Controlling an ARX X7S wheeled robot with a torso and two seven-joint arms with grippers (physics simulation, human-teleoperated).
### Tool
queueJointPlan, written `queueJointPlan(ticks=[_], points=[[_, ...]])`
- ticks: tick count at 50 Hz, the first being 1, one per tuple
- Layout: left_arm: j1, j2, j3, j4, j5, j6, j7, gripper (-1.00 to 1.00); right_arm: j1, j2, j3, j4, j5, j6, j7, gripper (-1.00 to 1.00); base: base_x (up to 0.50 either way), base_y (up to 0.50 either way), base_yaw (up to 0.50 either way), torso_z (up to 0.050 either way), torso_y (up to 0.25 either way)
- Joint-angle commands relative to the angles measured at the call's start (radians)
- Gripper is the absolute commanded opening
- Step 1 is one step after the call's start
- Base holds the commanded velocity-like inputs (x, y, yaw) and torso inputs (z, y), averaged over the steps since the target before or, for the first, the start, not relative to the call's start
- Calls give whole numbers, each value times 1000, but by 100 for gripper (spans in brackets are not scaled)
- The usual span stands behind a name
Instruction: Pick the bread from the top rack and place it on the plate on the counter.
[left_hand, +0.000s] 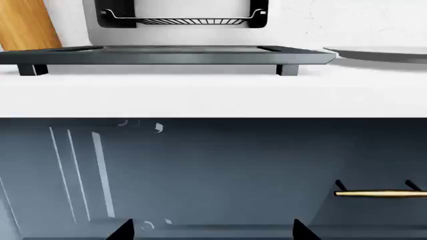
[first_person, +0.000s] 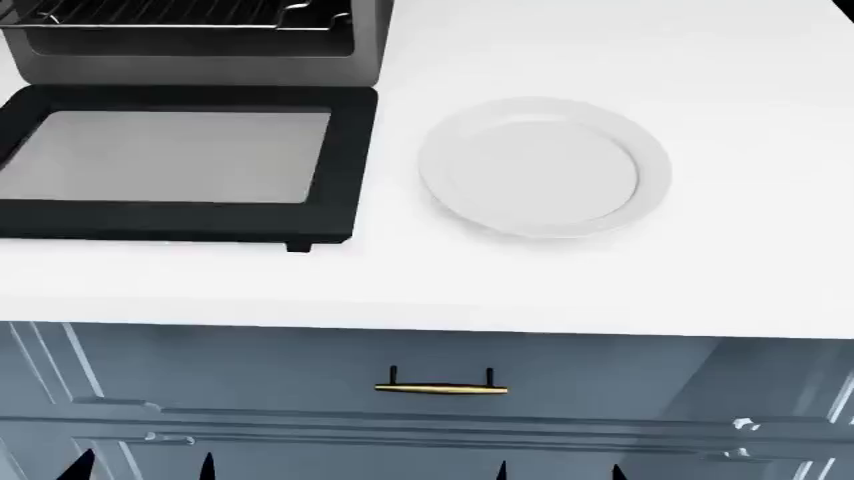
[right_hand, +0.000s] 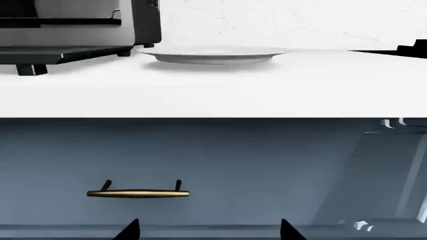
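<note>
The silver wire top rack (left_hand: 180, 21) sits inside the open toaster oven and also shows in the head view (first_person: 160, 12). No bread shows on the part of it I can see. The white plate (first_person: 545, 165) lies empty on the white counter (first_person: 601, 285), right of the oven; it also shows in the right wrist view (right_hand: 213, 54). My left gripper (left_hand: 212, 231) and right gripper (right_hand: 209, 231) are both open and empty. They hang low in front of the blue-grey cabinet, below the counter edge, and appear in the head view as the left gripper (first_person: 143, 468) and the right gripper (first_person: 558, 470).
The oven's black glass door (first_person: 174, 160) lies folded down flat on the counter, left of the plate. A brass-and-black handle (first_person: 441, 388) sticks out of the cabinet front. A wooden board (left_hand: 23, 22) leans left of the oven. A dark object (right_hand: 410, 50) sits at the far right.
</note>
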Motion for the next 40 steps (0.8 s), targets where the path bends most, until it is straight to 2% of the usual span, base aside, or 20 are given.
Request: queueJointPlan(ticks=[1, 19, 22, 24, 32, 37, 38, 40], points=[[-2, -24, 28, -11, -24, 10, -28, 100, -1, 53, -63, -3, 53, -2, 63, 100, 0, 0, 0, 0, 0], [29, -68, 79, 39, -51, 14, -75, 100, -16, 79, -115, -73, 61, 40, 92, 100, 0, 0, 0, 0, 0], [52, -90, 117, 74, 13, 43, -83, 100, -28, 91, -127, -112, 48, 51, 96, 100, 0, 0, 0, 0, 0], [61, -94, 123, 95, 1, 44, -75, 100, -38, 96, -127, -147, 55, 66, 100, 100, 0, 0, 0, 23, 10], [106, -122, 148, 373, -10, -181, -61, 100, -64, 127, -141, -308, 22, 141, 130, 100, 0, 0, 0, 50, 31], [119, -137, 146, 514, -19, -286, -64, 100, -60, 141, -128, -392, 49, 209, 128, 100, 0, 0, 0, 50, 31], [118, -141, 147, 543, -14, -315, -66, 100, -57, 140, -114, -415, 105, 232, 104, 100, 0, 0, 0, 50, 31], [115, -146, 151, 588, -12, -357, -67, 100, -48, 149, -117, -440, 80, 266, 123, 100, 0, 0, 0, 50, 30]])
